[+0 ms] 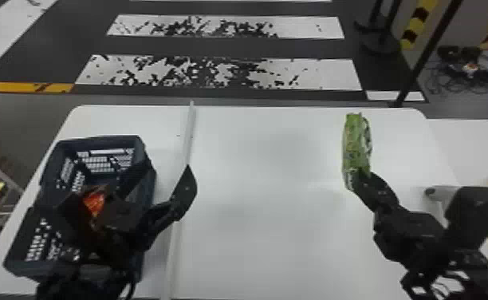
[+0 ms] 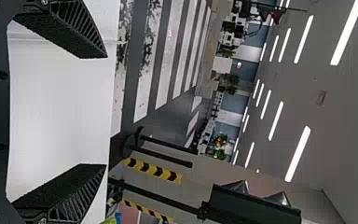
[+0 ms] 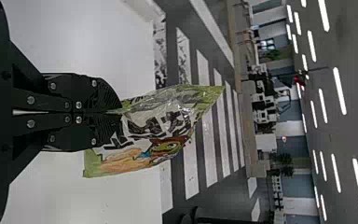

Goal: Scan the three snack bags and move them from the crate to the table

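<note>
Green snack bag [image 1: 357,145] is at the right of the head view, above the white table [image 1: 271,179], and the right gripper [image 1: 359,174] pinches its lower end. At the lower left, the left gripper [image 1: 166,169] is beside the dark crate [image 1: 95,139]; one orange snack bag [image 1: 95,202] appears between the arm's black parts. In the left wrist view, two fingers stand widely spread, at upper left and lower left. In the right wrist view, the fingers are closed on the bag's edge, near the centre
</note>
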